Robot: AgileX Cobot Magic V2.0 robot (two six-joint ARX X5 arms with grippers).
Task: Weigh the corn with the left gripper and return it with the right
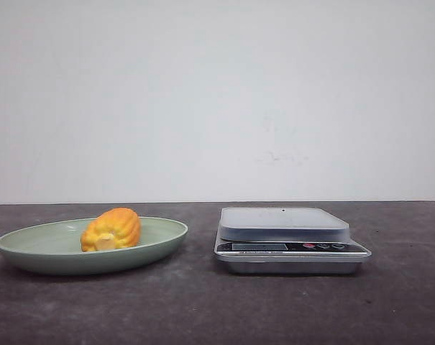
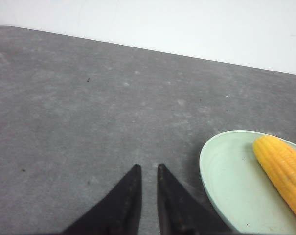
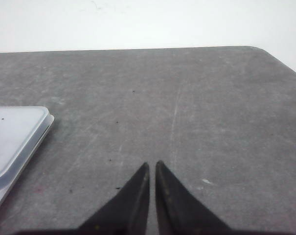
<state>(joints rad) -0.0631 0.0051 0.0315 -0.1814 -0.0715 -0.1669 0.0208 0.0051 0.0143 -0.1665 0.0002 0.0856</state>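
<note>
The corn (image 1: 112, 229), a stubby orange-yellow cob piece with a pale cut end, lies in a pale green plate (image 1: 30, 248) on the left of the table. In the left wrist view the corn (image 2: 282, 171) and plate (image 2: 221, 171) lie just beside my left gripper (image 2: 148, 167). Its black pointed fingers stand close together with a thin gap and hold nothing. My right gripper (image 3: 152, 163) is shut and empty over bare table, apart from the scale's platform (image 3: 13, 134). Neither gripper shows in the front view.
A silver digital kitchen scale (image 1: 289, 237) with a flat platform stands right of the plate. Its display and buttons face the front. The grey tabletop (image 1: 203, 309) ends at a white wall behind. Its rounded far corner (image 3: 265, 51) shows in the right wrist view.
</note>
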